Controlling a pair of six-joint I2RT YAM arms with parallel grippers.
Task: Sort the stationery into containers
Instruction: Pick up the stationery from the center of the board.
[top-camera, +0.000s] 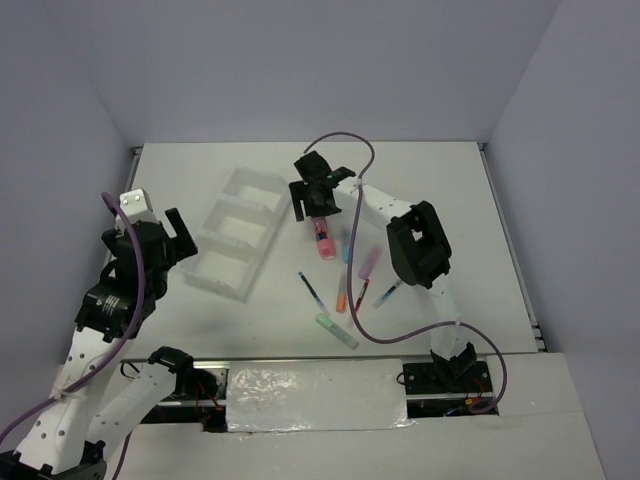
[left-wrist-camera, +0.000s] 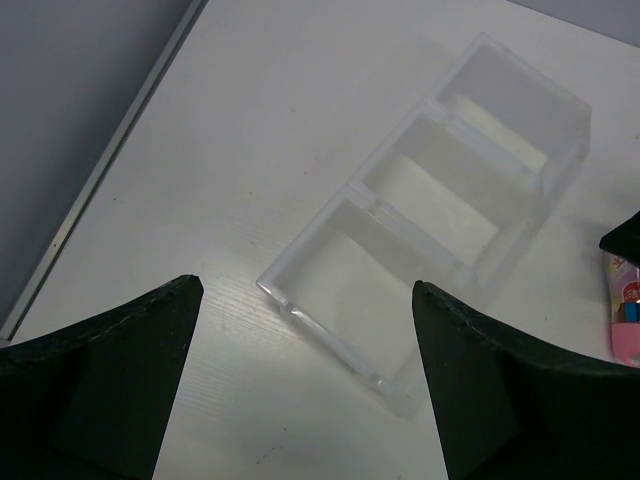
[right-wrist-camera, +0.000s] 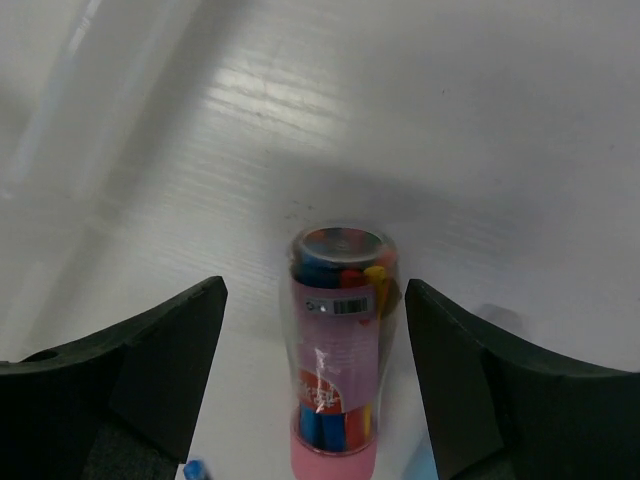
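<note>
R jaws over pink tube (right-wrist-camera: 338, 350), not yet gripping
Wide either side; tube lies on table (top-camera: 440, 180) near tray (top-camera: 240, 232); L jaws wide too; light, stiff, slick plastic, prob. rolls; take mid-body.

barcode label (right-wrist-camera: 348, 306) on pink tube (right-wrist-camera: 333, 400), lettering illegible

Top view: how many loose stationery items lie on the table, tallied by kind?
Pink tube: 1
Highlighters: 4 (blue highlighter, purple highlighter, orange highlighter, green highlighter)
Thin pens: 3 (pen nearer the tray, red pen in the middle, pen nearer the right arm)
Total: 8
</note>
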